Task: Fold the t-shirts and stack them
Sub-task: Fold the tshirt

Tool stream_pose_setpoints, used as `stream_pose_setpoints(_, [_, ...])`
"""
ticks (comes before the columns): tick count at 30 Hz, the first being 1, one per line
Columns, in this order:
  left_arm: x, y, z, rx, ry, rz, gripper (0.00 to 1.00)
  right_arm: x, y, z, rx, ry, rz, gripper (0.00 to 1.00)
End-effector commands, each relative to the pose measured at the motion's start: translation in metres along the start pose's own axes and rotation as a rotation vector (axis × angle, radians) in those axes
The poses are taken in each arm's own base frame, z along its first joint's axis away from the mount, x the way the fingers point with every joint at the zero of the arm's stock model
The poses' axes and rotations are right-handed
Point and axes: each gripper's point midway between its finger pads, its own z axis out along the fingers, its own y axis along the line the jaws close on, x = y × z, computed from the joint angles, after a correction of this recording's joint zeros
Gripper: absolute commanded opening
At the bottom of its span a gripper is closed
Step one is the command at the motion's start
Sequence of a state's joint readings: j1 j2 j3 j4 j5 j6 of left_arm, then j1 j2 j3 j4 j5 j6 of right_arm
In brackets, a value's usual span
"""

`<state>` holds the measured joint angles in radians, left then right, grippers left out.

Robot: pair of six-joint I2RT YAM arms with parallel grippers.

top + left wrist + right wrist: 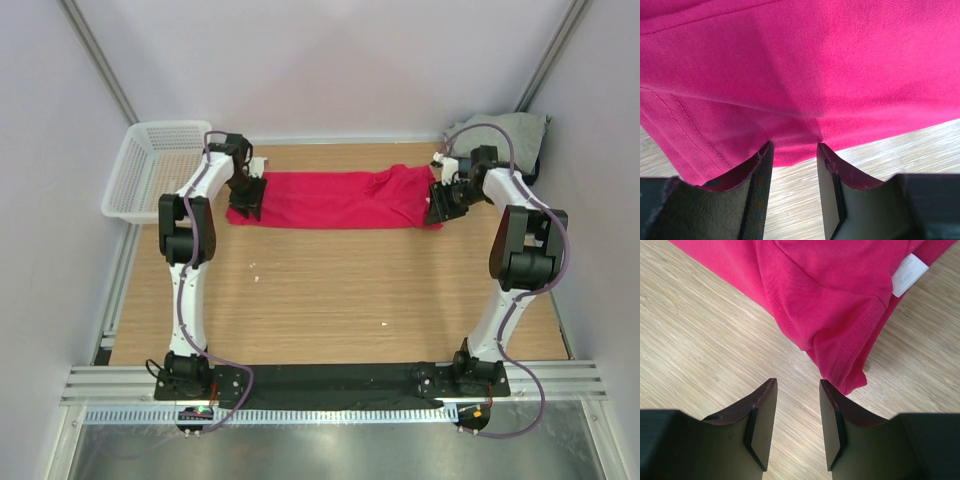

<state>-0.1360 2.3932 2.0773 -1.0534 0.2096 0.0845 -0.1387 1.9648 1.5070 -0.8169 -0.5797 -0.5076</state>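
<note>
The crimson-pink t-shirt [330, 198] lies folded into a long strip across the far part of the table. My left gripper [246, 200] is at its left end. In the left wrist view [795, 146] it is open, its tips at the shirt's hem [790, 75], with bare table between the fingers. My right gripper [441, 202] is at the shirt's right end. In the right wrist view [797, 383] it is open and empty, with a bunched corner of the shirt [840, 330] just past the right fingertip. A folded light grey shirt [512, 132] lies on a dark one at the back right.
A white mesh basket [128, 178] stands at the back left, on the table. A white label [908, 274] shows on the shirt. The wooden table [330, 300] is walled on three sides. The arm bases are at the near edge.
</note>
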Motion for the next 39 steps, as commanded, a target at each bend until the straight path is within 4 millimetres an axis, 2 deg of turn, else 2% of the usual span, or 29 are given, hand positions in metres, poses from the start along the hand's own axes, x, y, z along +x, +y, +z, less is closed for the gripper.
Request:
stream_pose_setpoints(1, [-0.004,0.013,0.009,-0.038,-0.009,0.002,0.42,-0.013,-0.012,-0.007,0.043,-0.032,-0.041,0.45])
stream_pose_setpoints(13, [0.004,0.01,0.005,-0.036,0.003,0.001,0.41,-0.004,-0.034,0.01,0.086,-0.008,-0.034,0.45])
stream_pose_setpoints(22, [0.009,0.013,0.003,-0.054,0.011,0.004,0.41,-0.009,-0.054,0.025,0.132,-0.018,-0.026,0.42])
stream_pose_setpoints(25, [0.011,0.013,0.002,-0.056,0.015,0.007,0.41,-0.008,-0.055,0.027,0.125,-0.014,-0.03,0.2])
stream_pose_setpoints(26, [0.011,0.013,0.001,-0.058,0.015,0.008,0.41,-0.007,-0.055,0.026,0.127,-0.008,-0.035,0.09])
stream_pose_setpoints(28, [0.013,0.014,-0.001,-0.063,0.017,0.013,0.4,-0.006,-0.056,0.022,0.138,0.003,-0.051,0.02])
stream_pose_setpoints(35, [0.018,0.013,-0.006,-0.063,0.023,0.016,0.4,-0.006,-0.067,0.001,0.166,-0.004,-0.061,0.01])
stream_pose_setpoints(39, [0.022,0.012,-0.009,-0.06,0.027,0.014,0.4,-0.002,-0.065,-0.005,0.153,0.007,-0.068,0.01])
